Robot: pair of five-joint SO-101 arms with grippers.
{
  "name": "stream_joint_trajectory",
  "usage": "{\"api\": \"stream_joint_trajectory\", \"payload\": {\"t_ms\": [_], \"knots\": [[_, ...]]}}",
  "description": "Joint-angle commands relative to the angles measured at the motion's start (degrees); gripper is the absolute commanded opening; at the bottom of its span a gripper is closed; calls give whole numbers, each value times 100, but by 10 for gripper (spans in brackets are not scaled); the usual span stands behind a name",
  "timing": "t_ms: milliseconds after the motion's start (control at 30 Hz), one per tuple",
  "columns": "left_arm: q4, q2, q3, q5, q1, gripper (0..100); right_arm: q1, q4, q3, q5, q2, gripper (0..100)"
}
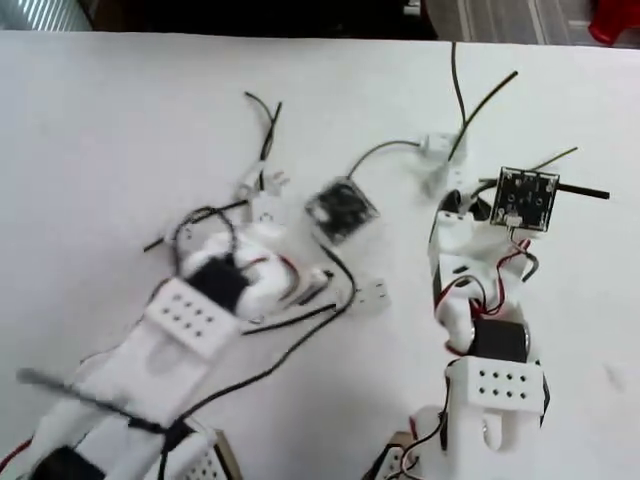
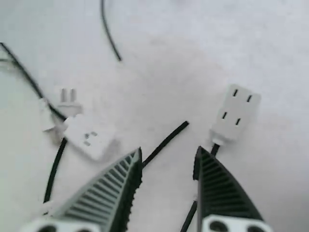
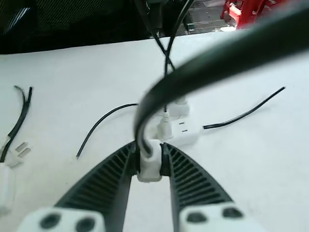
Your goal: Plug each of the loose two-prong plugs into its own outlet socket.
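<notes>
My right gripper (image 3: 149,147) is shut on a white plug (image 3: 148,168) whose thick black cord (image 3: 203,63) arches up over it. Just beyond it lies a white outlet socket (image 3: 186,134) with white plugs and cords at its far side; in the high view this socket (image 1: 437,147) lies ahead of the right arm (image 1: 470,250). My left gripper (image 2: 169,152) hangs open above the table with nothing between its fingers. A white outlet socket (image 2: 235,113) on a black cord lies just past one finger. A loose two-prong plug (image 2: 67,96) and a white block (image 2: 88,137) lie off to the other side.
Loose black cords (image 1: 265,125) trail over the white table (image 1: 120,130). A small white connector (image 1: 372,295) lies between the arms. The table's far edge (image 1: 300,33) meets a dark background. A bare cord end (image 2: 166,141) lies between the left fingers on the tabletop.
</notes>
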Motion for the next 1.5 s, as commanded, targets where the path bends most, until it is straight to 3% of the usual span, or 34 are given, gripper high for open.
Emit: {"api": "stream_joint_trajectory", "payload": {"t_ms": [0, 167, 333, 633, 967, 1333, 1467], "knots": [[378, -848, 88, 308, -831, 181, -532, 875, -598, -9, -84, 17], [193, -1411, 791, 387, -1859, 181, -1279, 2149, -835, 35, -84, 17], [-527, -1596, 1609, 941, -2501, 181, -1833, 2316, -220, 457, -84, 17], [-932, -1613, 2084, 1029, -2527, 181, -2088, 1455, 1029, 738, -84, 17], [-897, -1613, 2092, 1029, -2536, 181, -1402, -4, 1916, 1292, -84, 17], [-897, -1587, 2092, 1037, -2527, 181, -1367, -40, 2119, 1284, -84, 17], [-897, -1587, 2092, 1037, -2527, 181, -1727, -66, 2409, 1275, -84, 17]]}}
